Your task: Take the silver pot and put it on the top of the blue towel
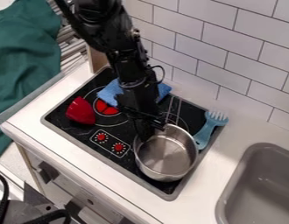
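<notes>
Beyond the counter's left edge, a green cloth [24,57] hangs in folds, with metal bars [69,43] next to it at the upper left. At the lower left, a black cable [53,215] curves over some grey gear, near the counter's front, which bears dark knobs [47,173]. On the white counter [38,107] sits a black stove [68,129] with a grey rim, and on it, near its left corner, lies a red cup-like thing [81,111]. Just beside that is a red-marked burner [107,107], with two red dials [110,143] in an outlined panel along the stove's front edge. Toward the stove's back edge lies the blue towel [111,92], partly hidden behind the black arm [126,57], which comes down from the top. The gripper [147,131] hangs at the back left part of the pot's rim; whether it is open or closed, and whether it has hold of the rim, cannot be told. The silver pot [166,154] stands upright on the right part of the stove, near the right edge, well off the towel. Its mouth faces up, the inside is bare metal, and its wire handle [178,110] points to the stove's back edge. Right of the pot, a light blue fork [209,130] lies with its tines at the stove's right corner and its other end close by the pot. White tiles [211,52] line the wall behind, and a grey sink [243,168] is set into the counter at the lower right.
</notes>
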You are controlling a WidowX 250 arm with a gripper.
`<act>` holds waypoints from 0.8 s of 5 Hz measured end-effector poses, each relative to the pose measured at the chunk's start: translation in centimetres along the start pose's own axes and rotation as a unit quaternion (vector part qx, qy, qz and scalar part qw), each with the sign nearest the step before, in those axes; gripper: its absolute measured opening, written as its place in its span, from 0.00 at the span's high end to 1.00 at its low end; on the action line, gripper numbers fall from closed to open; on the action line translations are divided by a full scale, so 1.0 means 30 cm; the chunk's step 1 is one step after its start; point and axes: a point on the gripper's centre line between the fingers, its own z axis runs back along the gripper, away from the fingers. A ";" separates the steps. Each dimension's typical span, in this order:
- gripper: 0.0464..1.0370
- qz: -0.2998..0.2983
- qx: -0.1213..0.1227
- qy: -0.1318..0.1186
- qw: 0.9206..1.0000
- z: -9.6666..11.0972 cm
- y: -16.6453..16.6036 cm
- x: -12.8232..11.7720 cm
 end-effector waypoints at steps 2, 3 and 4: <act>0.99 0.089 0.048 -0.114 0.988 0.165 -0.096 -0.020; 0.99 0.203 0.049 -0.190 0.959 0.231 -0.106 -0.038; 0.99 0.318 0.069 -0.208 0.922 0.219 -0.058 0.001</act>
